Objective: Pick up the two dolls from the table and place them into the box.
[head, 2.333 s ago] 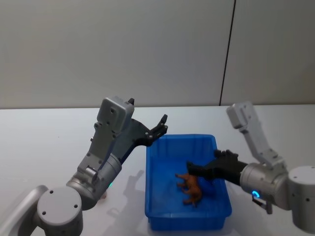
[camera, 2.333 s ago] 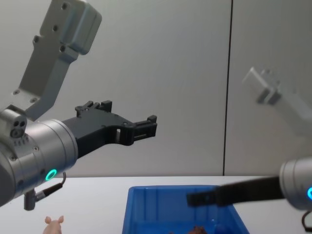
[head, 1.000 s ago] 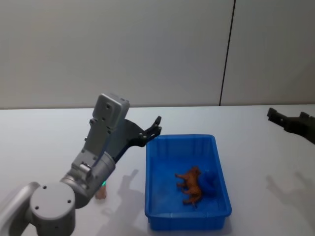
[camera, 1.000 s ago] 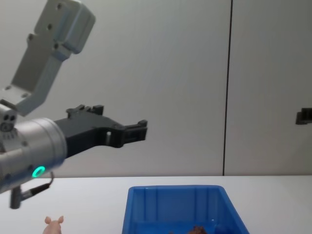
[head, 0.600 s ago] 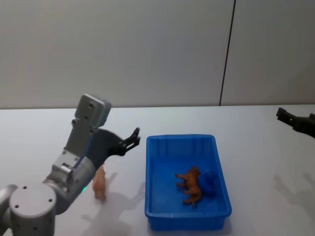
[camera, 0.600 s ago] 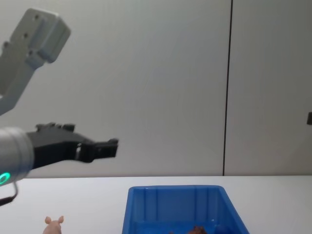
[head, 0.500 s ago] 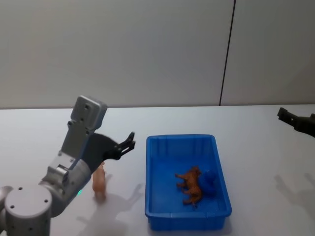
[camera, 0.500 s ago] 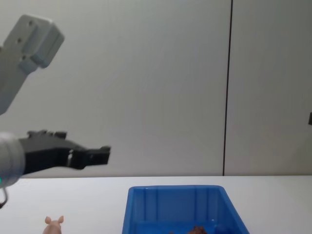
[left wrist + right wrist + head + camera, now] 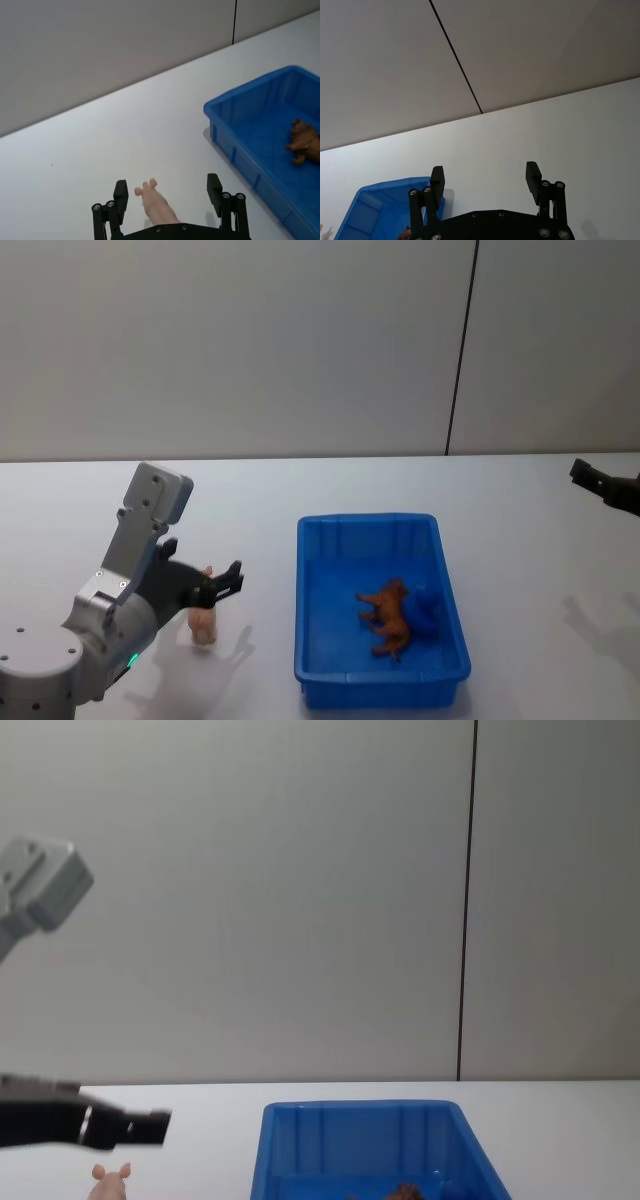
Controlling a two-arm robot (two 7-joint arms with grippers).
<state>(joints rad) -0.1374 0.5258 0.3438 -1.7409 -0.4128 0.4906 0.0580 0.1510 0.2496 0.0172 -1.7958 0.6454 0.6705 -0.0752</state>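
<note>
pink pig (image 9: 156,206) below open jaws – left gripper (image 9: 167,192)

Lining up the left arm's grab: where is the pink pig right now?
The pink pig stands on the table, left of the blue box, below the open fingers of the left pincer.

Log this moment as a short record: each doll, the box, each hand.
brown doll: lying inside the box
pink pig doll: on the table, left of the box, below the left hand's open fingers
box: blue, on the table
left hand: open, low above the pig, not closed on it
right hand: open, off to the right, away from the box
</note>
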